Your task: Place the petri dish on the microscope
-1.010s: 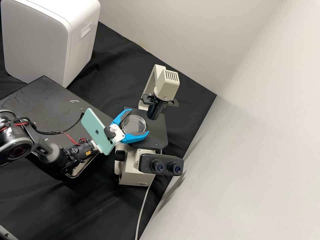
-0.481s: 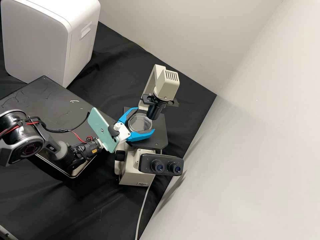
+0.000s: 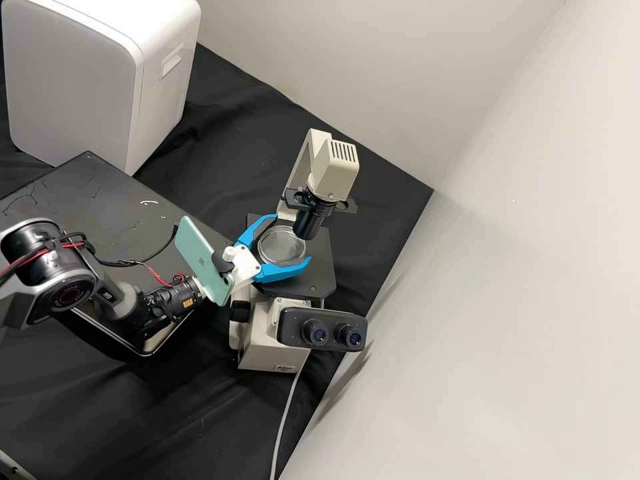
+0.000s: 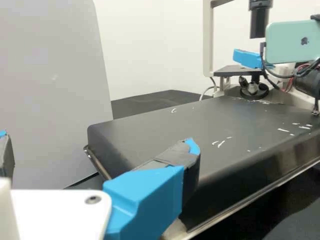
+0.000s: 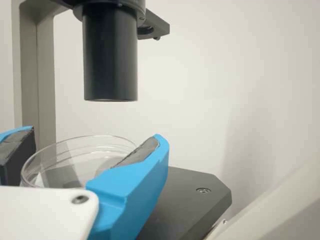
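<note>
Though I cannot tell whether it is touching the plate beneath it, the clear round plastic petri dish (image 3: 281, 245) sits level at the black flat stage (image 3: 319, 268) of the beige inverted microscope (image 3: 270, 337), directly below the microscope's dark cylindrical condenser (image 5: 110, 50). The right gripper (image 3: 288, 241) is clenched on the dish, one bright blue finger on either side with the dark pads (image 5: 135, 152) against the dish's rim. A mint-green phone (image 3: 200, 261) is strapped upright at that arm's wrist, just behind the gripper. The left gripper (image 4: 97, 145) is low beside the near edge of a scuffed black rectangular slab with a metal rim (image 4: 240, 145), its fingers spread wide with nothing between them. The slab lies on the black cloth (image 3: 220, 140) to the left of the microscope. Behind it, at the far left corner of the bench, is a white rounded box-shaped appliance (image 3: 93, 73).
</note>
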`<state>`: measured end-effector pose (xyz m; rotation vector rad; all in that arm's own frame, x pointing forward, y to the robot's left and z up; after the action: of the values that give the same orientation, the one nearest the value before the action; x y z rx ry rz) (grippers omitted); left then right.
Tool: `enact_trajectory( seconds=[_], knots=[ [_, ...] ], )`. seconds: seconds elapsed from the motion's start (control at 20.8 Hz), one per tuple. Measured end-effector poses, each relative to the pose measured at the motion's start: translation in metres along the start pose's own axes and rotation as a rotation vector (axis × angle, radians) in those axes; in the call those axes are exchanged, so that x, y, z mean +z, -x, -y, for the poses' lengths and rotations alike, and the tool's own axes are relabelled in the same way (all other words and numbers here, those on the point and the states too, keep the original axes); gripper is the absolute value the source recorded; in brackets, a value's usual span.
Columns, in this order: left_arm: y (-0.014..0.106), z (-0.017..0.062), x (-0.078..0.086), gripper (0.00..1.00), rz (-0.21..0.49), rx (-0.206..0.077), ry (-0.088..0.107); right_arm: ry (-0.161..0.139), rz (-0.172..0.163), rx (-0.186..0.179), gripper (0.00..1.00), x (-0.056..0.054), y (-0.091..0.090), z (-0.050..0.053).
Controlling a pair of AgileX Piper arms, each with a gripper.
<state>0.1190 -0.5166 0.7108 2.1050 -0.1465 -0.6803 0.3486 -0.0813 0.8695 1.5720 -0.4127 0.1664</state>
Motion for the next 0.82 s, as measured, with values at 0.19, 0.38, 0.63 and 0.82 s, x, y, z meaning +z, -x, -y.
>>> enact_trajectory(
  seconds=[0.19, 0.38, 0.63, 0.82],
  knots=[
    [0.000, -0.0003, 0.000, 1.00, 0.006, 0.002, -0.005, 0.000, 0.006, 0.007, 0.00, -0.001, 0.000, 0.002],
    [0.000, -0.0003, 0.000, 1.00, 0.008, 0.002, -0.005, 0.011, 0.014, 0.016, 0.00, -0.003, 0.000, 0.004],
    [0.000, -0.0003, 0.000, 1.00, 0.008, 0.002, -0.005, 0.025, 0.013, 0.029, 0.00, -0.005, 0.001, 0.008],
    [0.000, -0.0003, 0.000, 1.00, 0.008, 0.002, -0.005, 0.079, 0.036, 0.057, 0.00, -0.007, 0.003, 0.014]
  ],
)
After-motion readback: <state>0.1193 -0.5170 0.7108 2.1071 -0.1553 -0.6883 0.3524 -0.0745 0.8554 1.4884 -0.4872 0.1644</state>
